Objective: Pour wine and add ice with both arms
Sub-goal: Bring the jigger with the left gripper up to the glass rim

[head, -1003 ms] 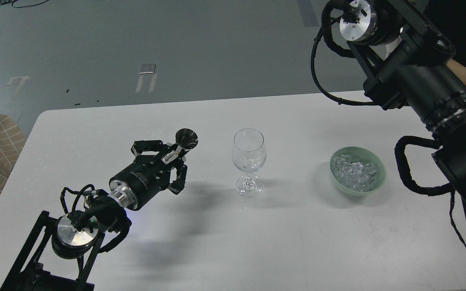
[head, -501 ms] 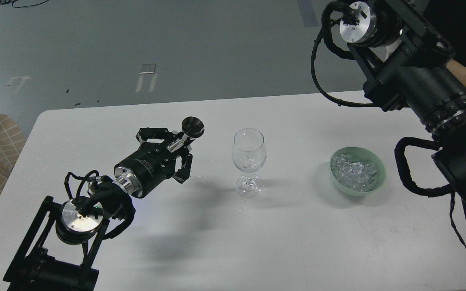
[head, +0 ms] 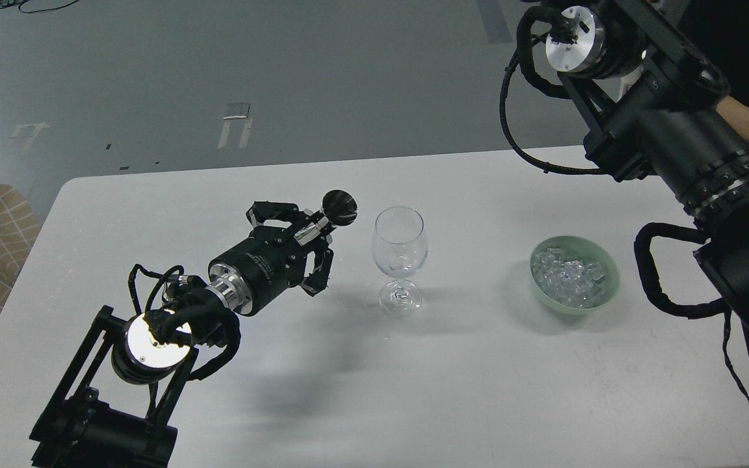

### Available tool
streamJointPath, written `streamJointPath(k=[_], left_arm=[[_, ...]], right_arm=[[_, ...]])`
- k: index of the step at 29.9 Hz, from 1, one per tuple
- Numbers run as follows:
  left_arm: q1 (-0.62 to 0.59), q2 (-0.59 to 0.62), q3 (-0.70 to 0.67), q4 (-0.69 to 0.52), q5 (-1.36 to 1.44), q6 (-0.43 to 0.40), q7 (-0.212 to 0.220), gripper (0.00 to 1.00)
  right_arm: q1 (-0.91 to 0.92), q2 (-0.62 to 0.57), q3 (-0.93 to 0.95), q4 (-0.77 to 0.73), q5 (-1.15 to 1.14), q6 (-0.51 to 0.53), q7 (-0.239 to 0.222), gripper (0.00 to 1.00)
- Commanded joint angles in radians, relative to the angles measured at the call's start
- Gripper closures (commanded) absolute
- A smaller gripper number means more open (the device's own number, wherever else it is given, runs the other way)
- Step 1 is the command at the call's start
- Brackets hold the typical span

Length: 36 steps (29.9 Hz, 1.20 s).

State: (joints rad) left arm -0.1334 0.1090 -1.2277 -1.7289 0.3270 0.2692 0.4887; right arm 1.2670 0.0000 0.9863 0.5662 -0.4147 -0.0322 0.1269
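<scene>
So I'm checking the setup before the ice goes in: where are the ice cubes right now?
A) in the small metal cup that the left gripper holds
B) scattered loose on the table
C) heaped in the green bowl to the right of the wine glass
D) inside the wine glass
C: the ice cubes lie heaped inside the green bowl, which stands on the white table to the right of the wine glass.

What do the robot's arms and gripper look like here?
Both arms are bulky and black with silver joint discs and looped black cables. The left arm ends in a black cylindrical gripper with a silver collar and small white lettering. The right arm has a ribbed silver-edged ring.
</scene>
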Motion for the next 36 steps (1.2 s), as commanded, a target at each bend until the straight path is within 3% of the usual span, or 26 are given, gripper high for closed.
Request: streamJointPath(k=[1, 36], left_arm=[[-0.015, 0.0, 0.004, 0.0, 0.003, 0.001, 0.0, 1.0], [-0.066, -0.008, 0.086, 0.014, 0.167, 0.015, 0.0, 1.0]], right_arm=[[0.0, 0.0, 0.002, 0.0, 0.001, 0.0, -0.001, 0.0], [-0.005, 0.0, 0.005, 0.0, 0.001, 0.0, 0.0, 0.0]])
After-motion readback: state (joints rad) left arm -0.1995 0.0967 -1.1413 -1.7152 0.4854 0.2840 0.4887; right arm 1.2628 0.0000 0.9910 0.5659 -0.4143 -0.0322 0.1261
